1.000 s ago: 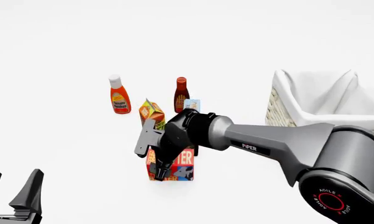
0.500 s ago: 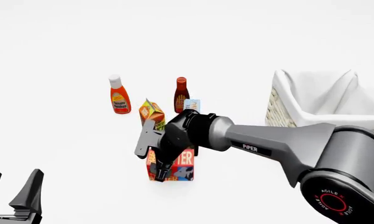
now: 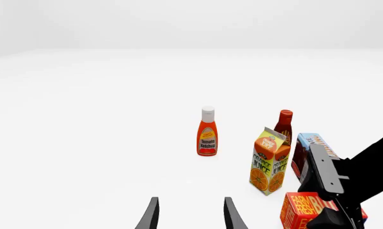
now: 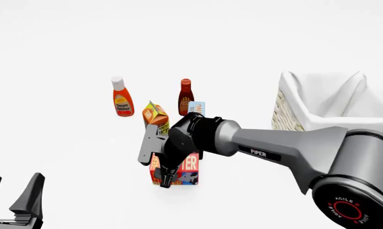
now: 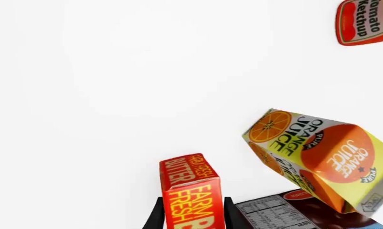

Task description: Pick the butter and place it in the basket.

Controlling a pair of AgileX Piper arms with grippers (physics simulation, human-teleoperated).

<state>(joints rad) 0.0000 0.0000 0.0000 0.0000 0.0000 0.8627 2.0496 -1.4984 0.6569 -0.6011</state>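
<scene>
Farthest right, the basket (image 4: 319, 107) is seen well apart from the groceries. Nearer the middle, the right gripper (image 4: 168, 164) is lowered over the butter (image 4: 186, 168), which stands on the table just in front of the orange juice carton (image 4: 155, 115). Its fingers (image 5: 154, 217) flank the carton's narrow sides; actual contact cannot be told. A stiff, light, smooth box is judged, best squeezed across those flat sides. The left gripper (image 4: 13, 195) is held open, empty.

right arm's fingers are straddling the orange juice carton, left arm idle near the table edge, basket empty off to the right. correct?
Not quite: the right gripper has its fingers either side of the butter, not the orange juice carton, which stands beside it, as the right wrist view shows. The rest holds: left gripper idle, basket off to the right.
</scene>
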